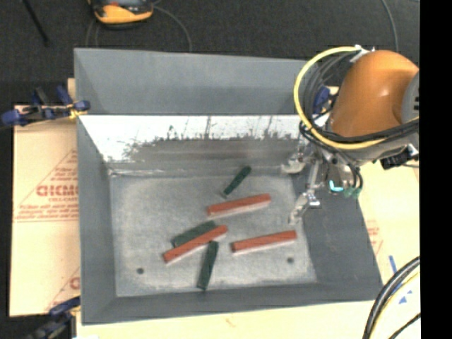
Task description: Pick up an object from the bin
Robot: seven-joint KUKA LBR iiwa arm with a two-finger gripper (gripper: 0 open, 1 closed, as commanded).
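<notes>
My gripper [308, 193] hangs at the right side of the bin, beneath the arm's orange cover, with nothing seen in it. Just left of it lies a red-brown flat bar [239, 205], pointing left and slightly down. Another red-brown bar [263, 242] lies below and left of the gripper, near the bin floor's right edge. A short dark green bar [236, 181] rests slanted farther back, toward the rear wall.
Left of centre a third red-brown bar [195, 244] lies alongside a dark green bar [193, 234]. Another dark green bar [207, 265] stands nearly upright in the picture by the front edge. The bin's sloped walls rise on all sides.
</notes>
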